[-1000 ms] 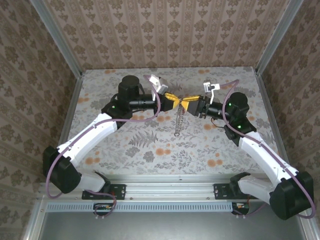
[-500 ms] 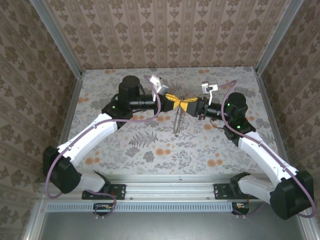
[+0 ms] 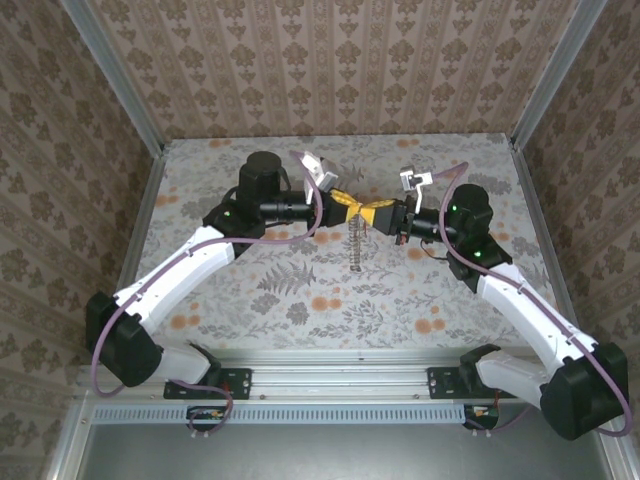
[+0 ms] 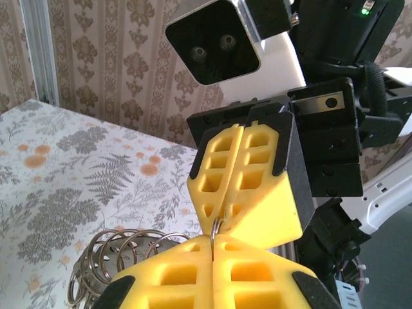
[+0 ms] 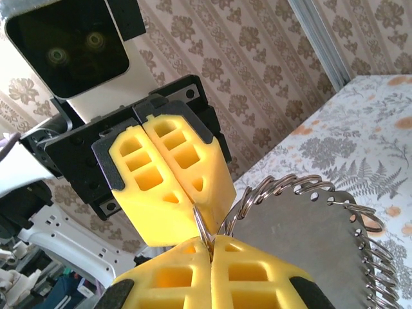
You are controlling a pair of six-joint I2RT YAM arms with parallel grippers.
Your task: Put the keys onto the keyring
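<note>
A thin silvery keyring (image 4: 217, 226) stands edge-on between two pairs of yellow fingers that meet tip to tip above the table's middle. My left gripper (image 3: 351, 206) is shut on its near edge, its jaws pressed together (image 4: 212, 241). My right gripper (image 3: 369, 211) is shut on the opposite edge of the keyring (image 5: 202, 224), its jaws closed at the bottom of its own view (image 5: 210, 243). Below the meeting point hangs a grey metal plate (image 5: 309, 241) edged with several split rings (image 4: 122, 246). It shows as a dangling strip (image 3: 355, 245) from above. The keys are out of view.
The floral tabletop (image 3: 300, 290) lies below both arms. Patterned walls with aluminium corner posts (image 3: 110, 75) close in the left, back and right. A metal rail (image 3: 340, 378) runs along the near edge, between the arm bases.
My right gripper has shut onto the ring. Both grippers have barely moved, and the hanging plate has swung a little under them.
</note>
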